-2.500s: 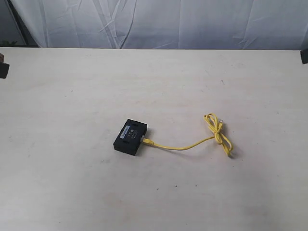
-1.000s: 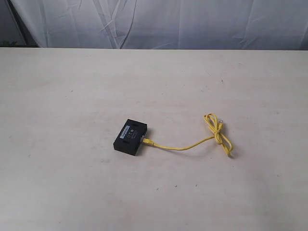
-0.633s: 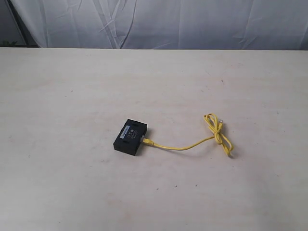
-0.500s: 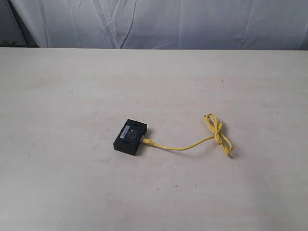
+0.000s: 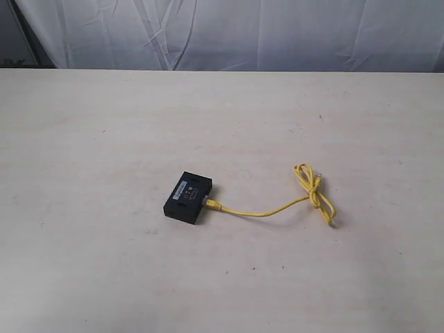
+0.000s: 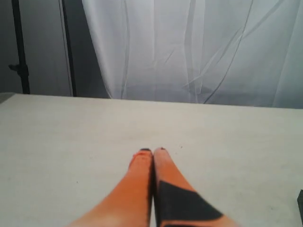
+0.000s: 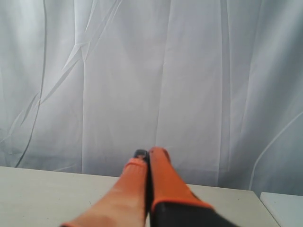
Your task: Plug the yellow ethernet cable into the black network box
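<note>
Though arms now off-cam, cable (image 5: 313,189) unmoved.

Exterior view delta: 2.5 s ago a dark block sits at the left edge of the frame, over the far-left part of the table (image 5: 83,139), and a smaller dark piece pokes in at the right edge, by the far-right corner. Both are gone now, and those edge spots show just tabletop. They are already out of frame 1.0 s ago. Can't tell what either one is.
</note>
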Robot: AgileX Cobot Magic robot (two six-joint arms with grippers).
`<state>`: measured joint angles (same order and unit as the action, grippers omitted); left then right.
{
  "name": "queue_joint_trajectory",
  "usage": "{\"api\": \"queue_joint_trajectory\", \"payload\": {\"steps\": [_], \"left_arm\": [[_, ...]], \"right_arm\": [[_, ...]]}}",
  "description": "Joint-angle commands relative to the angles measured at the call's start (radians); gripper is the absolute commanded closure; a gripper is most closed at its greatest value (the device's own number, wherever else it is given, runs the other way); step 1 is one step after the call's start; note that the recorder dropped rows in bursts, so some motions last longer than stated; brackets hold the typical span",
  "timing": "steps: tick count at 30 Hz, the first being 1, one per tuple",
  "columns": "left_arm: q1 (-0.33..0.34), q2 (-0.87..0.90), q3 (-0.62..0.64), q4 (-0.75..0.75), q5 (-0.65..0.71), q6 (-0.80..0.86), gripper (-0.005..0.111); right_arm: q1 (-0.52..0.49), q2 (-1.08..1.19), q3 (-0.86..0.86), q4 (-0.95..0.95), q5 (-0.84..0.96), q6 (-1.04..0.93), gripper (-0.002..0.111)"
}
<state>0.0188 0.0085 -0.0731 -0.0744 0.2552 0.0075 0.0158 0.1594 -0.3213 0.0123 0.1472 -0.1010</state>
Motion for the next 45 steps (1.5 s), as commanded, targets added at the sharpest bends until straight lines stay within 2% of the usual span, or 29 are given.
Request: {"api": "queue_joint_trajectory", "payload": {"steps": [1, 34, 38, 42, 45], "left_arm": [[0.001, -0.009, 0.073, -0.002, -0.016, -0.007, 0.107], [0.001, -0.009, 0.073, 0.010, -0.023, -0.007, 0.107], [0.001, -0.009, 0.073, 0.010, -0.023, -0.007, 0.107], [0.001, -0.009, 0.073, 0.010, -0.023, -0.007, 0.107], [0.001, -0.009, 0.073, 0.010, -0.023, -0.007, 0.107]], "right_arm": [[-0.005, -0.004, 0.006, -0.003, 0.005, 0.000, 0.108], [-0.005, -0.004, 0.006, -0.004, 0.002, -0.002, 0.108], [-0.005, -0.004, 0.008, -0.052, 0.100, -0.002, 0.108], [-0.005, -0.006, 0.064, -0.056, 0.103, 0.015, 0.108], [-0.005, -0.038, 0.128, -0.056, 0.103, 0.101, 0.108]]}}
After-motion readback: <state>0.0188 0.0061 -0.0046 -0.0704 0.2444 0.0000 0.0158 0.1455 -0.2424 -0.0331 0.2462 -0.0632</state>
